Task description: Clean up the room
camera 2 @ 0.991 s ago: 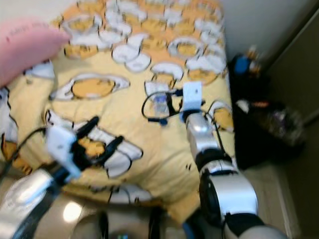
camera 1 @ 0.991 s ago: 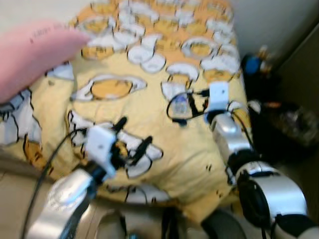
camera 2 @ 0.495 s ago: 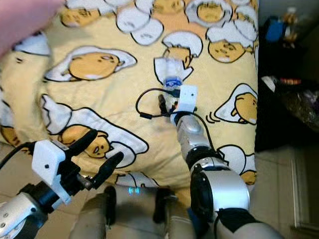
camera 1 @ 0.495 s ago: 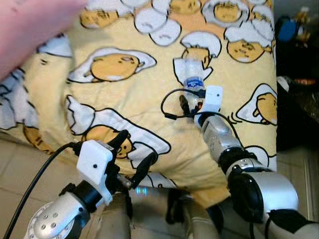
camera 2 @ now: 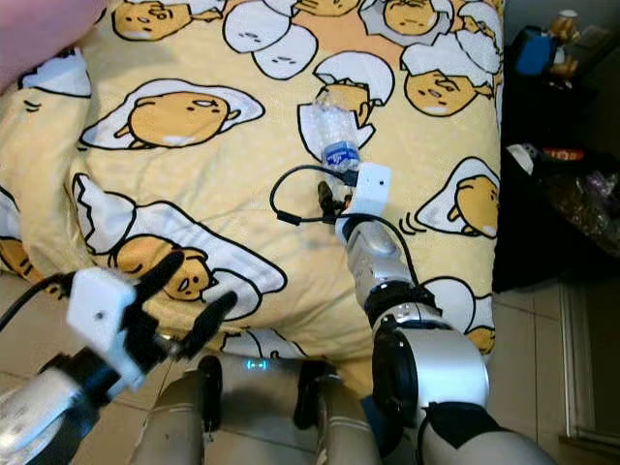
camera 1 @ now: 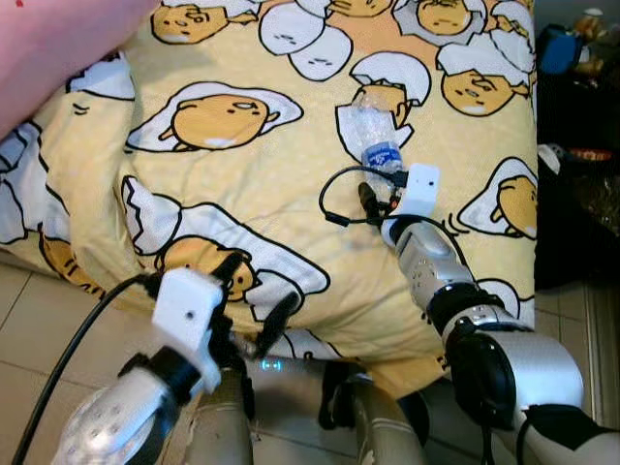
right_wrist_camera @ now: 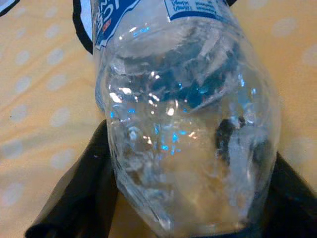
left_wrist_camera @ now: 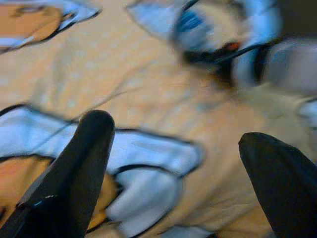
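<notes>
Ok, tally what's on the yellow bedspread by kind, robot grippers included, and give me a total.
Clear plastic bottle, lying on its side, its end between the right gripper's fingers: 1
Pink pillow at the bedspread's corner: 1
Grippers: 2, the right gripper at the bottle, the left gripper open over the bed's near edge
Total: 4

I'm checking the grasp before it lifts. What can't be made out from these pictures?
- Bottle cap end: cut off by the right wrist view's edge.
- Right pincer fingertips: hidden in the eye views behind its white camera housing.
- Pink thing: cut off at the left eye view's corner.
- Left wrist view: blurred beyond the open left pincer.
</notes>
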You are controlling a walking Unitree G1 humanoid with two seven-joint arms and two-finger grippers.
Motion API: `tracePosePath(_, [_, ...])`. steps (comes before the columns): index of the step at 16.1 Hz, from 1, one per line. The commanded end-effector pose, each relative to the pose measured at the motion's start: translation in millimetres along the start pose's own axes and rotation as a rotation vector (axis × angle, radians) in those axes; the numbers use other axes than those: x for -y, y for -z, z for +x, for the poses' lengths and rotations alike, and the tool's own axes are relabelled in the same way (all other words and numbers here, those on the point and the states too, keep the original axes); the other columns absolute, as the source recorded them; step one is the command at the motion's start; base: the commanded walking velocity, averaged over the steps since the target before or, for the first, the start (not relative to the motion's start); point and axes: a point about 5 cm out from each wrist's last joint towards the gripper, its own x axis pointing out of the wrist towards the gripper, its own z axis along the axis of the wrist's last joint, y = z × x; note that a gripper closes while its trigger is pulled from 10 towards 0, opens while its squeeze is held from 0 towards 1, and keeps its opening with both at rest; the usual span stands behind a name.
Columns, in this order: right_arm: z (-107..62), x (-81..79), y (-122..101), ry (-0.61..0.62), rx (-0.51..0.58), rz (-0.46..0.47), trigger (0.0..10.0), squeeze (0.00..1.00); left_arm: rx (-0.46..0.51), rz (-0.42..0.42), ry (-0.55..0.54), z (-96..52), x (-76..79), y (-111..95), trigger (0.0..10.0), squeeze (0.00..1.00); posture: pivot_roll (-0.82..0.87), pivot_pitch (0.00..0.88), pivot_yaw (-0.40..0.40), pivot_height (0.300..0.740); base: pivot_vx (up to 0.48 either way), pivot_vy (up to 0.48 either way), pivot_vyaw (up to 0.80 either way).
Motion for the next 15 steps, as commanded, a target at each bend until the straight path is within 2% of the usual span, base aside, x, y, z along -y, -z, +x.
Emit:
tracePosePath(1, [-6.6,12.8,22,0.041,-0.088,0.022,0.0,0.00,-0.050,0.008,-0.038,1.8,-1.7,12,10.0,0.00,0.25,0.345,-0.112,0.740,0.000,0.000,0.00])
tracePosePath(3, [-9.6,19.8,28,0.060,-0.112,0.029,0.0,0.00,-0.053,-0.018,-0.011,13.1,2.5,19,10.0,0.00,0.17,0.324,-0.096,0.740,0.000,0.000,0.00])
tracePosePath(4, [-13.1,26.6,35,0.091,-0.140,0.069,0.0,0.01,-0.054,-0.045,0.010,22.9,8.1,25,10.0,0.00,0.12,0.301,-0.096,0.740,0.000,0.000,0.00])
tracePosePath(5, [-14.3,30.0,36,0.099,-0.140,0.071,0.0,0.05,-0.051,-0.058,0.023,31.8,11.9,29,10.0,0.00,0.10,0.280,-0.095,0.740,0.000,0.000,0.00])
tracePosePath(6, [-14.4,30.8,36,0.094,-0.135,0.061,0.0,0.05,-0.047,-0.064,0.027,37.1,13.0,32,10.0,0.00,0.09,0.258,-0.092,0.740,0.000,0.000,0.00])
tracePosePath(7, [-13.4,32.8,28,0.086,-0.099,0.007,0.0,0.06,-0.035,-0.052,0.026,47.2,11.8,35,10.0,0.00,0.06,0.200,-0.085,0.740,0.000,0.000,0.00])
tracePosePath(8, [-12.1,35.8,19,0.087,-0.061,-0.033,0.0,0.06,-0.034,-0.038,0.015,57.9,8.2,41,10.0,0.00,0.04,0.163,-0.078,0.740,0.000,0.000,0.00])
tracePosePath(11, [-11.3,38.4,-30,0.054,0.211,-0.225,0.0,0.05,0.003,-0.001,-0.019,86.4,-5.8,43,10.0,0.00,-0.02,0.010,-0.042,0.740,0.000,0.000,0.00])
tracePosePath(12, [-12.4,39.5,-33,0.054,0.232,-0.251,0.0,0.05,0.008,0.000,-0.026,90.0,-7.3,44,10.0,0.00,-0.03,0.000,-0.039,0.740,0.000,0.000,0.00])
tracePosePath(14, [-25.4,61.7,-45,0.136,0.339,-0.274,0.0,0.04,0.027,0.004,-0.046,103.3,-14.1,44,10.0,0.00,-0.07,0.000,-0.010,0.740,0.000,0.000,0.00])
tracePosePath(15, [-43.5,81.1,-51,0.236,0.439,-0.283,0.0,0.03,0.046,0.006,-0.060,109.4,-17.9,43,10.0,0.00,-0.09,0.000,0.008,0.740,0.000,0.000,0.00])
